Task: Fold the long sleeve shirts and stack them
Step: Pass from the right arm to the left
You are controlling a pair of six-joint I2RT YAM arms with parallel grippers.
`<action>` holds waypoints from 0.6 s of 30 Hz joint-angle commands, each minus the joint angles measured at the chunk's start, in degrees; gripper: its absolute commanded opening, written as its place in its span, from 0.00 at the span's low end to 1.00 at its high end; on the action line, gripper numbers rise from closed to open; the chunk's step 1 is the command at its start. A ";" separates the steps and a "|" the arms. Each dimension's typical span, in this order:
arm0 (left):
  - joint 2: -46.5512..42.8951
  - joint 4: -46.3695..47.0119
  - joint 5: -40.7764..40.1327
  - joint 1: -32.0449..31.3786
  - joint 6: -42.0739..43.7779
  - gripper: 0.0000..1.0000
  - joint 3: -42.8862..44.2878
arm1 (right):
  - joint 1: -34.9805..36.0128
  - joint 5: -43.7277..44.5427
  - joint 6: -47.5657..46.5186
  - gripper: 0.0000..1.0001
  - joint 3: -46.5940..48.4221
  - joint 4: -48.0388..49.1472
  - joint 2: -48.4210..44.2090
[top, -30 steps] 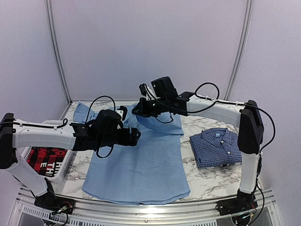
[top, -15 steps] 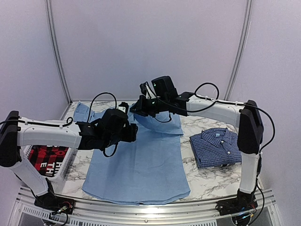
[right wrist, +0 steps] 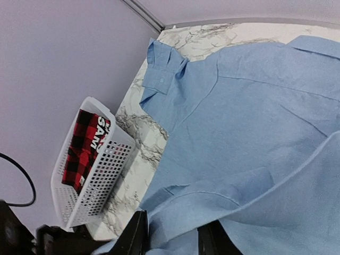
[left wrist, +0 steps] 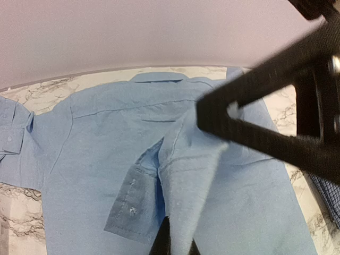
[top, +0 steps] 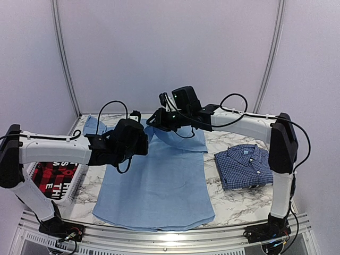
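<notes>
Light blue shirt [top: 159, 180]: plain, collared, spread back-up over the middle of the table [top: 239, 204], collar at the table's far edge, hem near its front edge. Body mostly flat, light creases. One sleeve [top: 91, 126] lies flat toward the table's far left corner, buttoned cuff [right wrist: 159, 71] showing. The other sleeve [left wrist: 186, 175] is folded in across the back and lifted in a ridge (not flat), its two-button cuff [left wrist: 130, 202] drooping onto the back panel. Dark blue checked shirt [top: 244, 166]: fine white check, folded to a compact rectangle, collar and button front up, on the table's right side, slightly skewed, apart from the other shirt.
</notes>
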 commanded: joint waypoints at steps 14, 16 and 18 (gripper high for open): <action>-2.44 -8.71 10.59 16.50 3.53 0.00 13.81 | -6.26 12.34 -9.08 0.61 -29.44 0.71 -23.16; -2.03 -10.13 12.29 18.54 2.89 0.00 15.60 | -6.38 13.86 -9.03 0.61 -33.19 0.44 -26.28; -1.69 -11.24 14.27 20.52 2.66 0.00 17.17 | -6.38 14.96 -9.02 0.62 -36.53 -0.20 -28.52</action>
